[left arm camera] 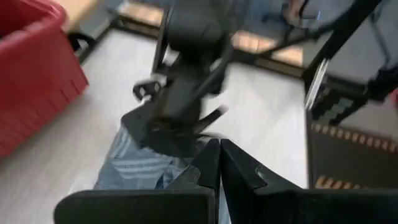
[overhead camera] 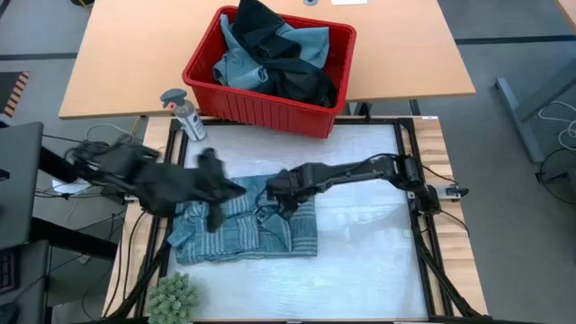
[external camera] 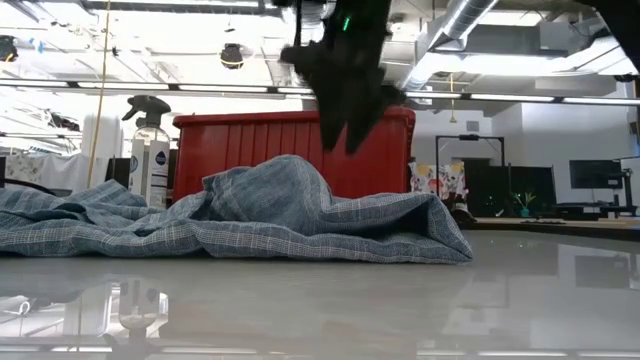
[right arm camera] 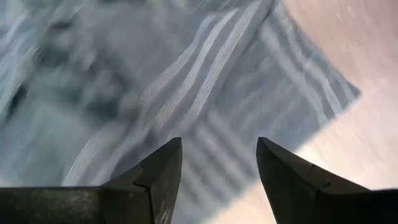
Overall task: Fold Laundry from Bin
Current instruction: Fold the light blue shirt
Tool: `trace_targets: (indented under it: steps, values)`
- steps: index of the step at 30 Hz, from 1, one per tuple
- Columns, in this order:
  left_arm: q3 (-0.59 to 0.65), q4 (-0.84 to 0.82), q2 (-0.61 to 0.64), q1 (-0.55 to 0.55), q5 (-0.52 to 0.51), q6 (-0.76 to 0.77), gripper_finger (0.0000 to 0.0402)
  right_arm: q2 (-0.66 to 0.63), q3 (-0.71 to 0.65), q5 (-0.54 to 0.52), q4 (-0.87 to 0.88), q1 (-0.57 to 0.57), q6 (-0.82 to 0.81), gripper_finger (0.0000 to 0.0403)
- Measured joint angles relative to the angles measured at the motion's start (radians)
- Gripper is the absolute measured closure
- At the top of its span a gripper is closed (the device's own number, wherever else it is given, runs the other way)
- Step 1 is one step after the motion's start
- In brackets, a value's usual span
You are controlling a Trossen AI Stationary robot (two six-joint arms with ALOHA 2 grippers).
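One grey-blue striped cloth garment [overhead camera: 243, 229] lies partly folded, rumpled, on white desk [overhead camera: 360, 261] below red plastic bin [overhead camera: 270, 67] holding more dark and blue laundry [overhead camera: 270, 49]. Right gripper [right arm camera: 217, 165] hovers over it, fingers spread, empty. Left gripper [left arm camera: 219, 165] clenched shut above cloth, holding nothing. Fabric soft, light, limp; likely best pinched at corner or hem.

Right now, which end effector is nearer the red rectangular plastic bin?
The left. The left end effector sits over the striped grey-blue cloth's left part, just below the red rectangular plastic bin's near-left corner. The right end effector is over the cloth's right part, slightly farther.
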State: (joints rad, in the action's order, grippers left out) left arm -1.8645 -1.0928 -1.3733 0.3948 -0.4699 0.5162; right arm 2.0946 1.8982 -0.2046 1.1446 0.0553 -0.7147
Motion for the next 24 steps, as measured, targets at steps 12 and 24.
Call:
trace_targets:
  steps: [12, 24]
  values:
    - [0.000, -0.003, 0.132, 0.116, -0.227, 0.102, 0.0401, 0.000, -0.042, 0.105, -0.144, -0.092, -0.045, 0.0163]
    - [0.000, -0.020, 0.129, 0.123, -0.253, 0.107, 0.0401, 0.085, -0.043, 0.161, -0.157, -0.068, -0.065, 0.0166]
